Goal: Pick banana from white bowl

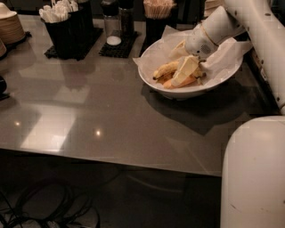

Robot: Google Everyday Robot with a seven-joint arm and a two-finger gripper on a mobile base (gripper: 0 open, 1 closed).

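Note:
The white bowl point(209, 87) with its crinkled paper lining stands at the back right of the grey table. In it lies a yellow banana with brown speckles point(165, 69), curving toward the bowl's left rim, and an orange oblong fruit point(179, 83) lies just in front of it. My gripper point(185, 72) reaches down into the bowl from the upper right on the white arm point(213, 31). It sits right over the fruit, at the banana's right end, and hides that part of it. Nothing is lifted.
Black holders with white utensils point(62, 26) and straws point(158, 13), and a shaker on a black mat point(113, 35), stand along the back edge. Stacked tan plates point(9, 26) sit at the far left. The robot's white body point(254, 173) fills the lower right.

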